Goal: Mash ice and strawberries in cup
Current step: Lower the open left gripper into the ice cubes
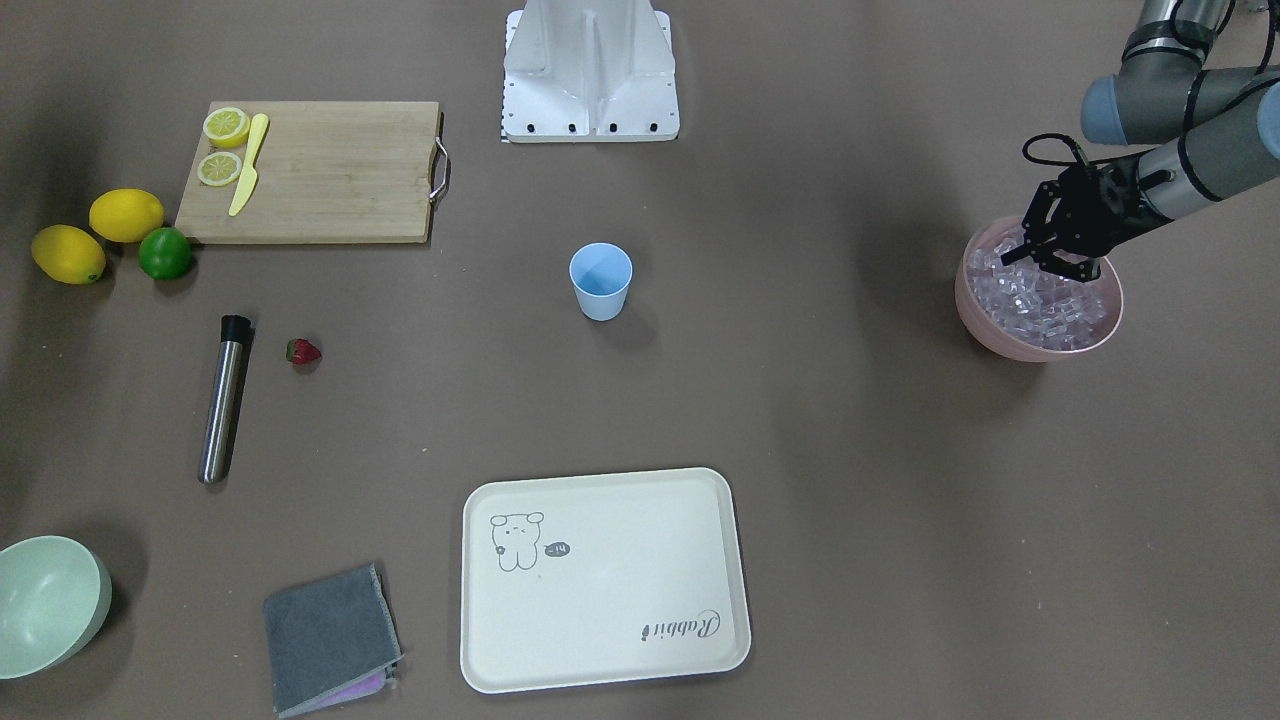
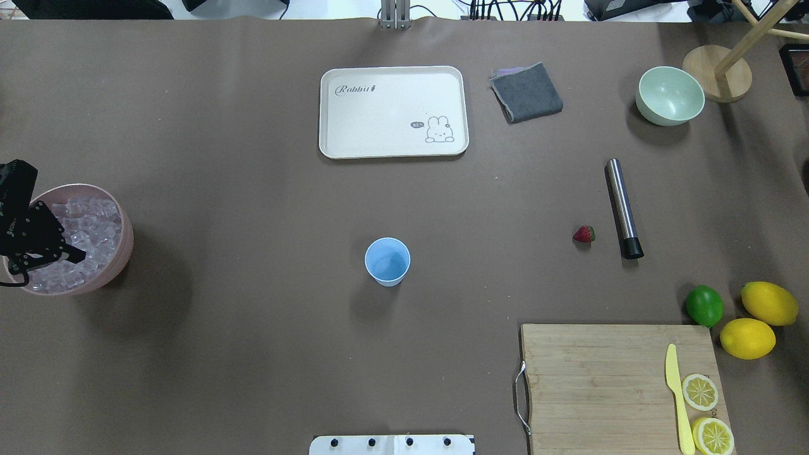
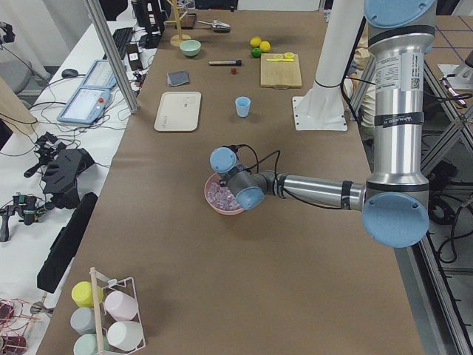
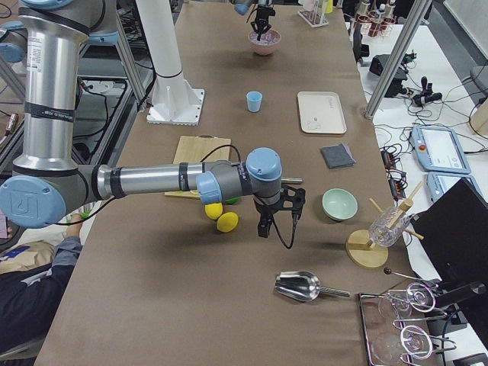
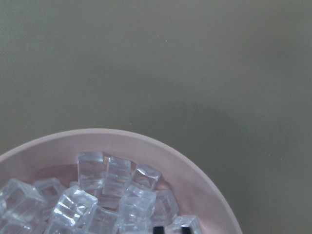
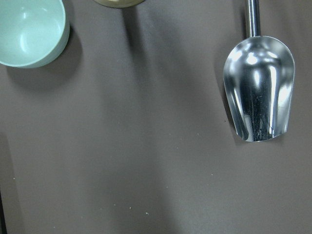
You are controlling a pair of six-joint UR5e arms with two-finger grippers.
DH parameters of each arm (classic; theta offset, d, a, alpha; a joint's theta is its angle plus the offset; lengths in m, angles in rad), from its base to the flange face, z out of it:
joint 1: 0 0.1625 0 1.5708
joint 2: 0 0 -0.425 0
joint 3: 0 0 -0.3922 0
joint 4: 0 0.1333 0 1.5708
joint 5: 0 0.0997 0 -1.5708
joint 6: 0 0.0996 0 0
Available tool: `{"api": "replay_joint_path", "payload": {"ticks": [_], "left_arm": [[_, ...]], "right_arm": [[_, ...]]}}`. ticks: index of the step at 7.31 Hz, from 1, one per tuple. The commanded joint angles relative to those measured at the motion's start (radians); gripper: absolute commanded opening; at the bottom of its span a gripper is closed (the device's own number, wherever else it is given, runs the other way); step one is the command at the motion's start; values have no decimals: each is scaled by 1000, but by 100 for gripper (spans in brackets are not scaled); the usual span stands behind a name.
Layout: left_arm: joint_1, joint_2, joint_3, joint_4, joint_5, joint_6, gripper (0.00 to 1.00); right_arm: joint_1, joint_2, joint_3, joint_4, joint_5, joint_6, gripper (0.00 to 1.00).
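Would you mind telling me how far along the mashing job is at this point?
Done: nothing yet; the cup is empty. In hand: the left claw is down among the ice in the pink bowl; a grip is unclear. Left: ice and the strawberry, lying on the table, into the cup, then mashing.

The cream tray point(image 2: 392, 126) reads "Rabbit".

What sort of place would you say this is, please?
Most likely a robotics lab staged as a mock drink bar: left arm at a brown-covered table, control tablets on the side bench, and plastic-looking ice in a pink bowl.
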Motion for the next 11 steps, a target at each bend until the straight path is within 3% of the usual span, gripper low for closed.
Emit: {"api": "replay_joint_path", "payload": {"ticks": [1,2,11], "left_arm": [[-19,-8,0,22,-2,-2,4],[-24,-20,-2,24,-5,-5,96],[-29,-74,54,44,6,-145,97]], "right_arm": [[1,-3,2,2,1,0,100],[1,-5,2,2,3,0,100],[0,-20,11,0,3,-1,100]]}}
